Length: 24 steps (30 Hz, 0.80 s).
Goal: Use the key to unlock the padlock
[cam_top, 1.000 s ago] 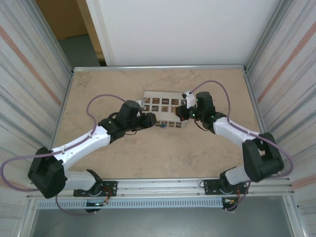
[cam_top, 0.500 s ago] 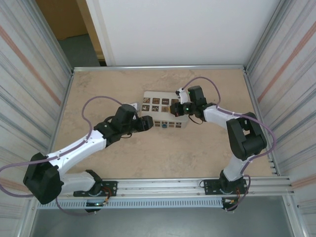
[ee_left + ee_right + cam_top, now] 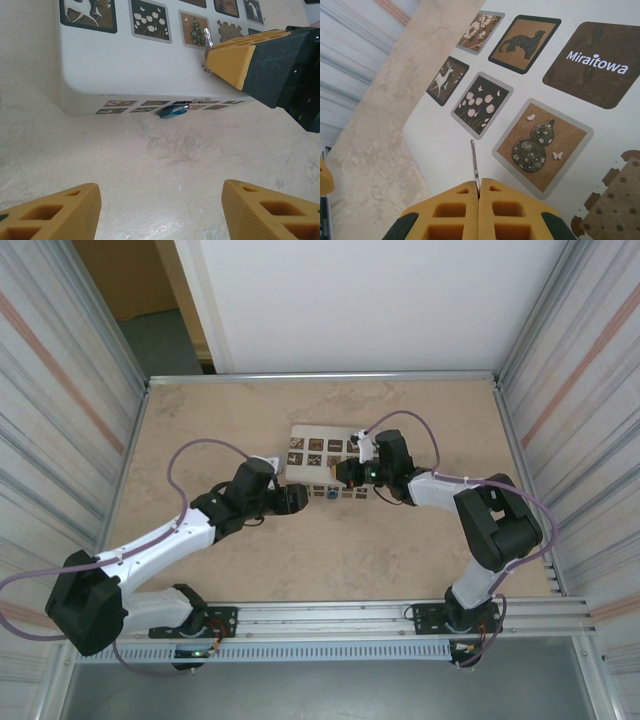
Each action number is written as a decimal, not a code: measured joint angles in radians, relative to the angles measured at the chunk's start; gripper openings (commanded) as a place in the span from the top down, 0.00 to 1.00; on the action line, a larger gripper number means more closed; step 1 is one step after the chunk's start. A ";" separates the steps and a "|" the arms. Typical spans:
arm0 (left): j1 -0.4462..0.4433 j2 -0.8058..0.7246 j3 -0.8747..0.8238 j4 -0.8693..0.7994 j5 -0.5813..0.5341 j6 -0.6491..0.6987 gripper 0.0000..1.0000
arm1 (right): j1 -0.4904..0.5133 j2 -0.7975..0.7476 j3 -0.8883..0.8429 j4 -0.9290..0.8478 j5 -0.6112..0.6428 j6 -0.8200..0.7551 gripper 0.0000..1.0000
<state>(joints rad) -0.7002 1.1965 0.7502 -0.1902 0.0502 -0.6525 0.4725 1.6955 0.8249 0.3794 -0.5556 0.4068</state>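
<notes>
On beige table point(image 3: 330, 550) | ribbed walls point(image 3: 60, 390) | left jaws open | right jaws pinching key point(image 3: 474, 160)

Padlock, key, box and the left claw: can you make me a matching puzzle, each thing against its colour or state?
Things: 1 padlock; 2 key; 3 left gripper; 4 box.
Descriptions: A white, with brown picture squares; B open, holding nothing; C teal-blue, low against the box's side; D thin, silver, pinched in the shut right gripper.
Pairs: 1-C, 2-D, 3-B, 4-A.
</notes>
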 measured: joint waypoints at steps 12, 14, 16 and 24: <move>0.001 0.000 -0.018 0.031 0.000 -0.001 0.34 | -0.026 0.032 0.006 0.040 -0.101 0.062 1.00; 0.006 0.000 -0.026 0.037 0.000 0.000 0.33 | -0.003 0.034 0.010 0.041 -0.092 0.077 1.00; 0.011 0.000 -0.035 0.045 0.000 0.003 0.33 | 0.025 0.038 0.011 0.048 -0.085 0.095 1.00; 0.014 0.041 -0.091 0.133 0.000 0.026 0.32 | 0.111 0.063 0.031 0.085 -0.053 0.205 1.00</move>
<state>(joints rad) -0.6865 1.2373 0.6590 -0.0570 0.0505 -0.6262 0.5831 1.7580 0.8555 0.4648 -0.6090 0.6117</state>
